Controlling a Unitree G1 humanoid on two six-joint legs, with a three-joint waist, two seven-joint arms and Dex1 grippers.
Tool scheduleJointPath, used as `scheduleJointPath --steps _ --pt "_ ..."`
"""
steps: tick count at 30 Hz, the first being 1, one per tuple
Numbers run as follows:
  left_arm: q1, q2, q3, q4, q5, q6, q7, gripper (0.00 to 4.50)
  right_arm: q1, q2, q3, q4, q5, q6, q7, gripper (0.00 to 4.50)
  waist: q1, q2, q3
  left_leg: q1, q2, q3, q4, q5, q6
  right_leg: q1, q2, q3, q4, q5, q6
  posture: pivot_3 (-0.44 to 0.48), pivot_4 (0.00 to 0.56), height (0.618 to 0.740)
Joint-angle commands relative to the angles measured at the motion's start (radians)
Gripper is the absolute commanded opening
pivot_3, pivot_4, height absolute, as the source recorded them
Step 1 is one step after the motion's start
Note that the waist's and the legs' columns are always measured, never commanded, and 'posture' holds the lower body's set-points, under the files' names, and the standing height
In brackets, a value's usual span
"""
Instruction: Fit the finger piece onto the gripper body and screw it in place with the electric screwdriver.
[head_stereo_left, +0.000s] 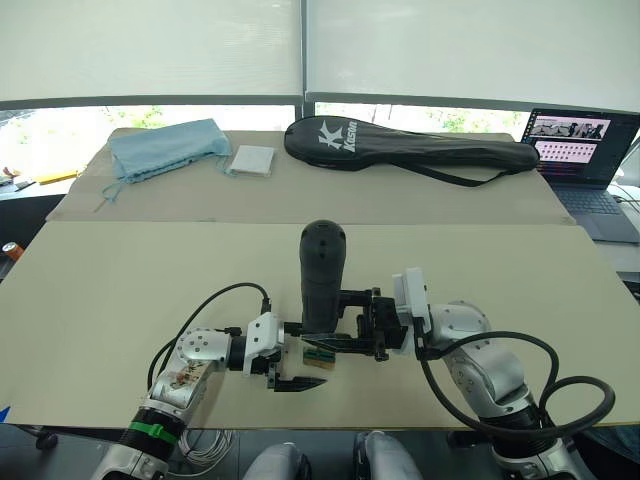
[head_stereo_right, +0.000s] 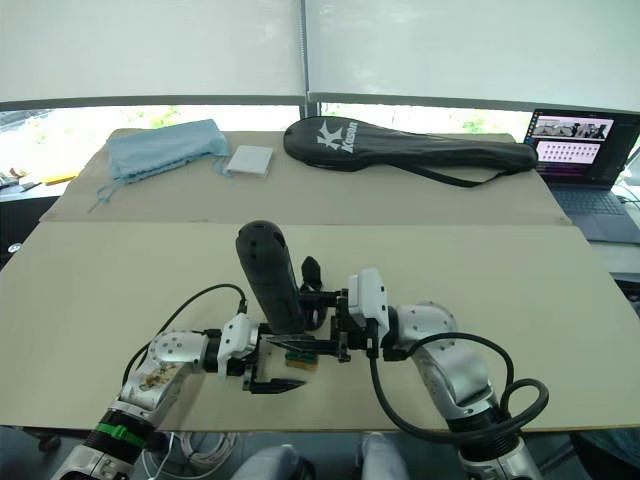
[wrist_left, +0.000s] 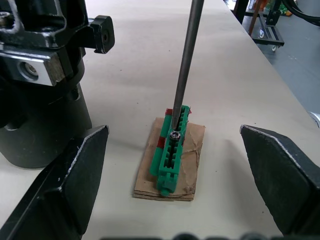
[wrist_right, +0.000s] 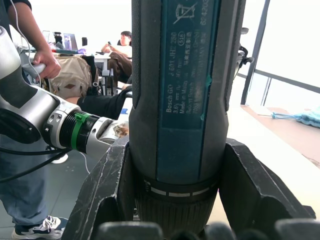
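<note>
Right now the right end effector (wrist_right: 170, 210) clamps the screwdriver (head_stereo_left: 322, 275) upright, its bit (wrist_left: 184, 70) seated on a screw (wrist_left: 174, 134) in the green block (wrist_left: 171, 150), apparently to pick it up. Flanking that block, the left end effector (wrist_left: 175, 175) is spread wide, touching nothing. Just beside it on the surface (head_stereo_left: 120, 290) stands the gripper body (wrist_left: 40, 75).

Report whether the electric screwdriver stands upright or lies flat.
Upright: the electric screwdriver stands gripped in the right tool, its bit on a screw in the green block.
</note>
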Motion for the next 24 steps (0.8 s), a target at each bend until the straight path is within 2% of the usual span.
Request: scheduleJointPath --steps 1,24 --pt "0.031 -0.002 -0.045 0.016 0.021 0.029 -0.001 4.44 -0.001 0.006 -0.003 -0.028 0.014 -0.017 0.001 1.92 0.000 0.000 0.000 0.000 0.000 0.000 0.000 0.000 0.000 0.000 0.000 0.000 0.000 0.000 0.000 0.000 0.150 0.740" --pt "0.034 -0.005 -0.045 0.059 0.029 -0.007 -0.007 4.44 -0.001 0.008 0.000 -0.017 0.010 -0.018 0.000 1.92 0.000 0.000 0.000 0.000 0.000 0.000 0.000 0.000 0.000 0.000 0.000 0.000 0.000 0.000 0.000 0.000 0.150 0.740"
